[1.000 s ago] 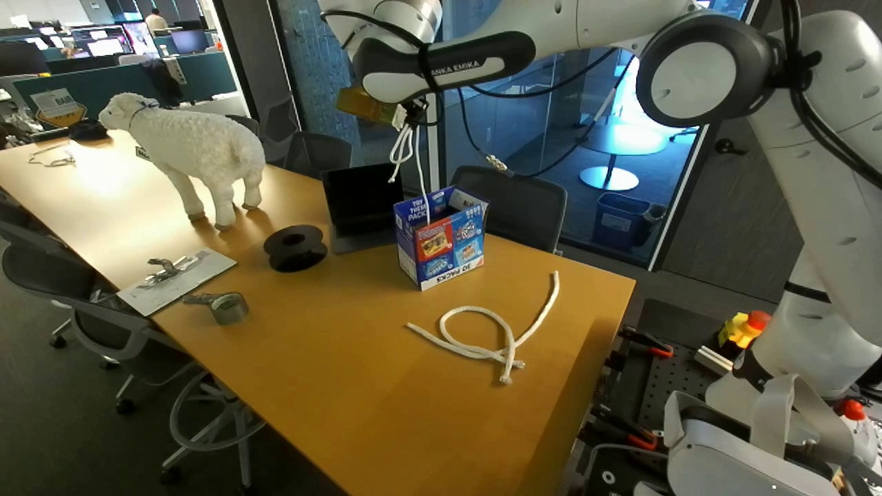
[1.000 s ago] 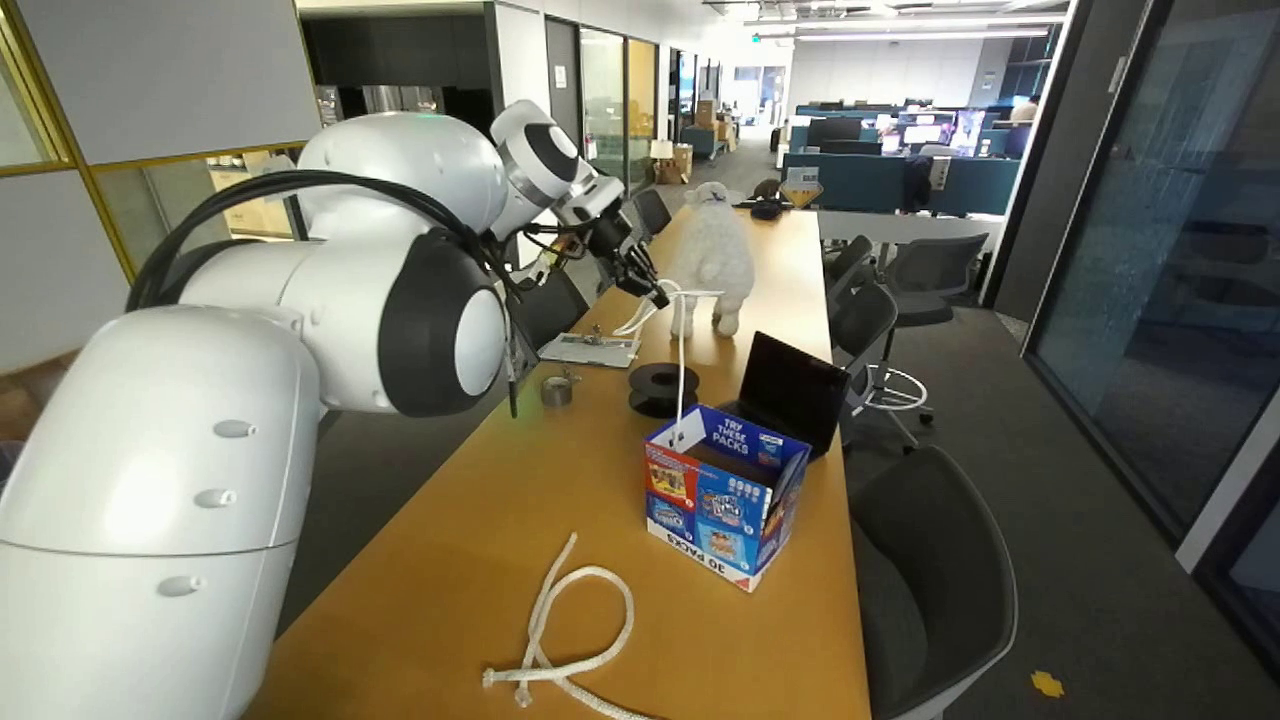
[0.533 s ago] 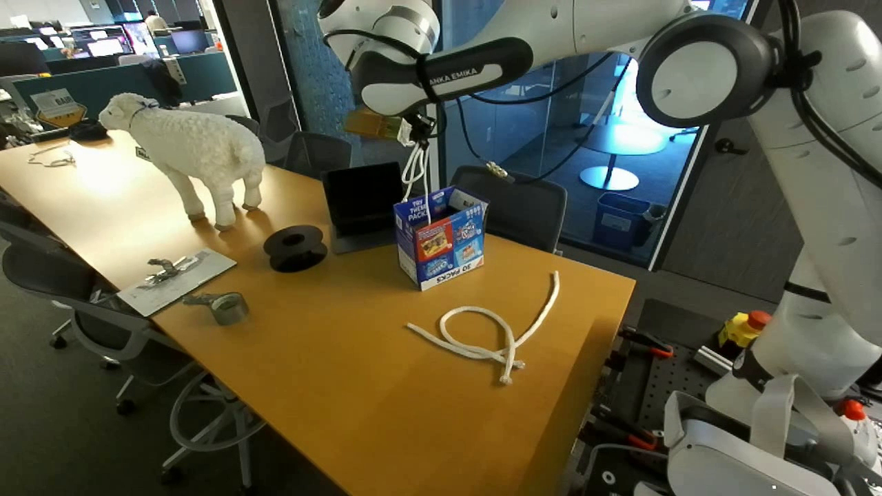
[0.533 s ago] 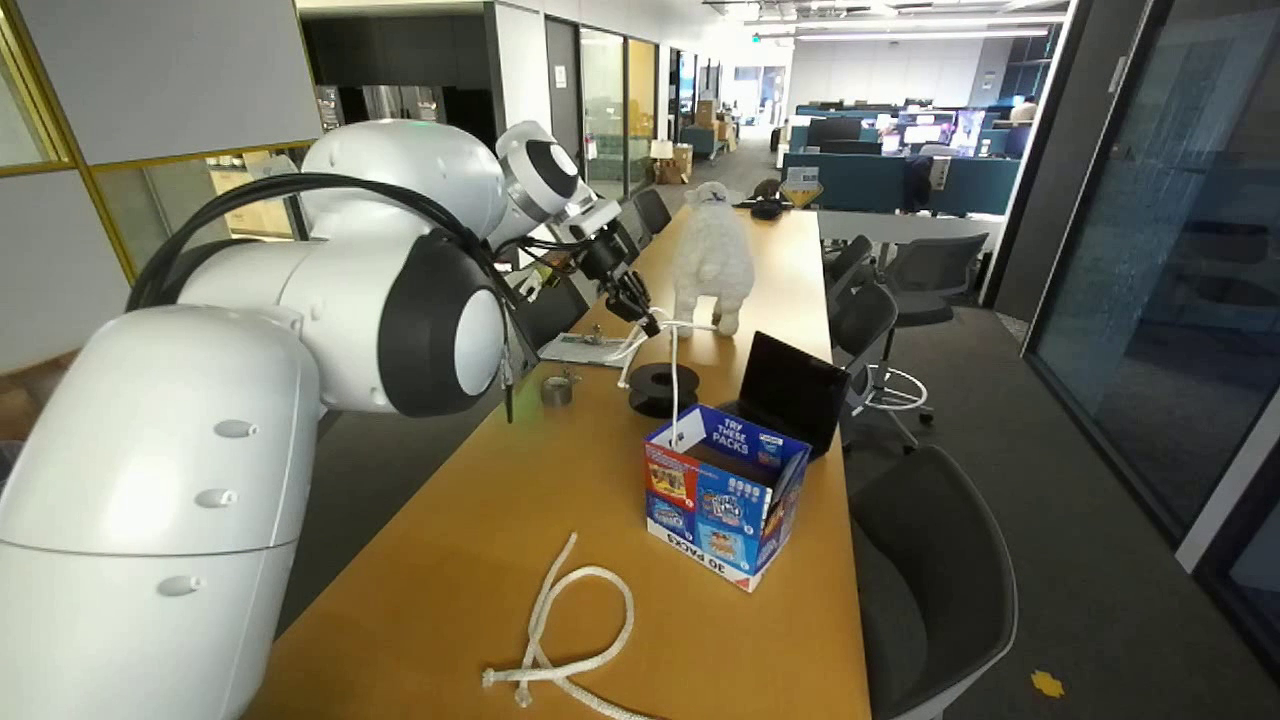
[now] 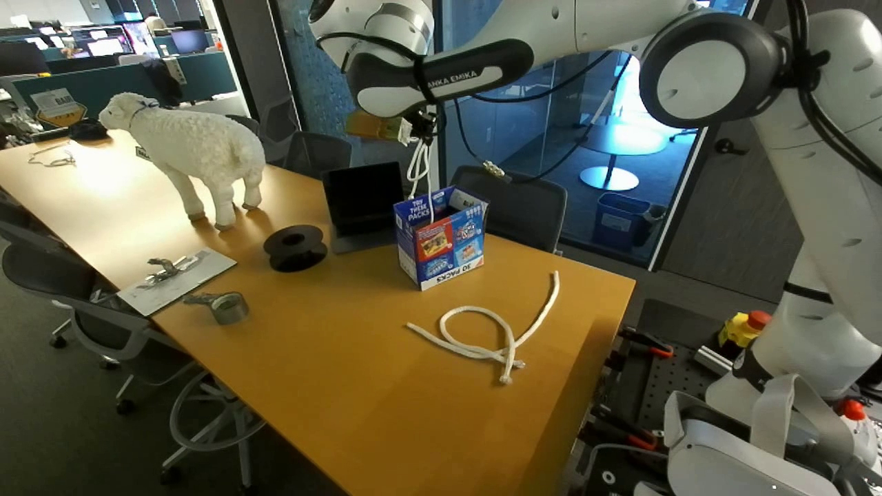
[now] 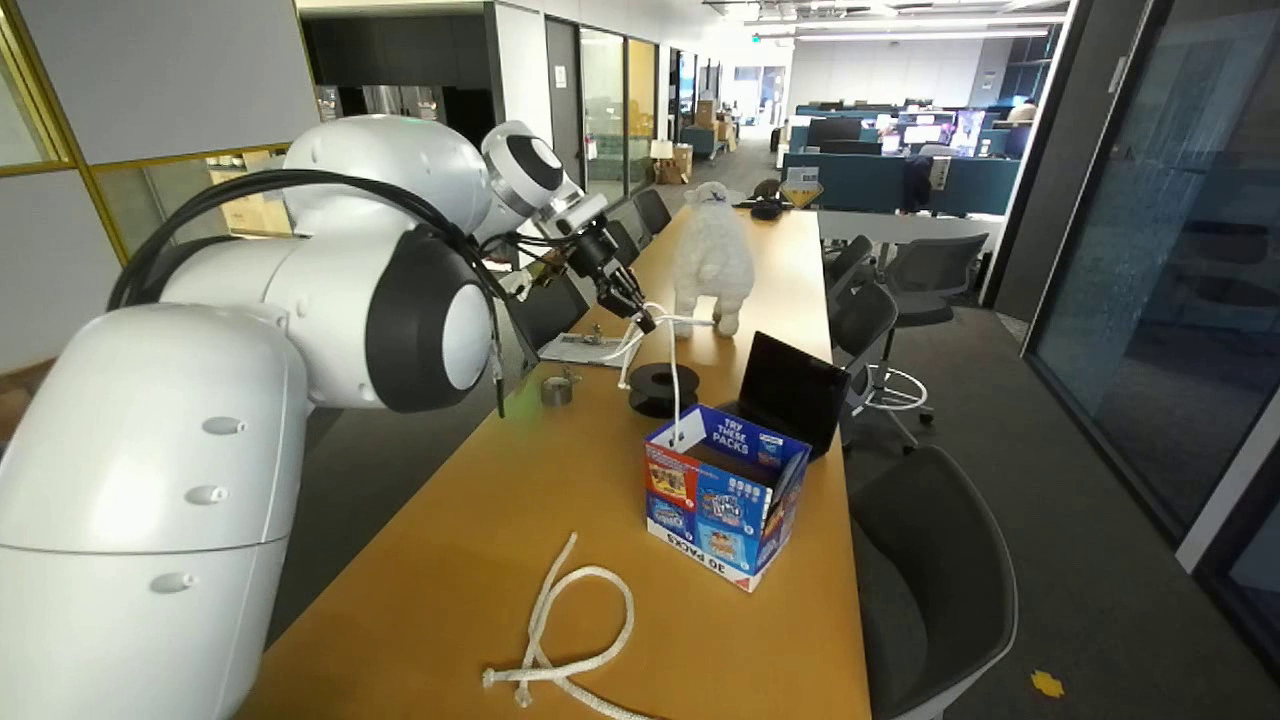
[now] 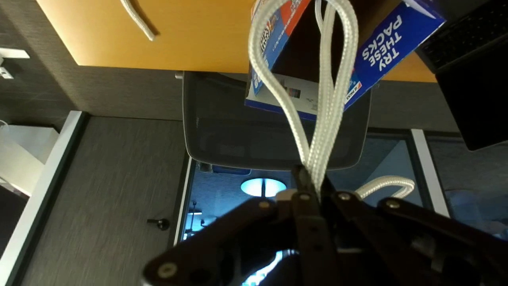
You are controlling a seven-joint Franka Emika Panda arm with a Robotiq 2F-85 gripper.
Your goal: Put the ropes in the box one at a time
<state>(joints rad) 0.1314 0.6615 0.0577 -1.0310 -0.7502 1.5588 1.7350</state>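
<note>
Near glass wall [image 5: 537,134] — long table [image 5: 331,358]

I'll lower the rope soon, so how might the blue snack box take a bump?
The blue snack box is probably light for its size, being thin cardboard. It may slide easily on the glossy table. Its top likely flexes, having no lid.

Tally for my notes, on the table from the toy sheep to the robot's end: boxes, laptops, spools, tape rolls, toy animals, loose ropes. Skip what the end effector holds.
Box: 1
Laptop: 1
Spool: 1
Tape roll: 1
Toy sheep: 1
Loose ropes: 2
Total: 7
</note>
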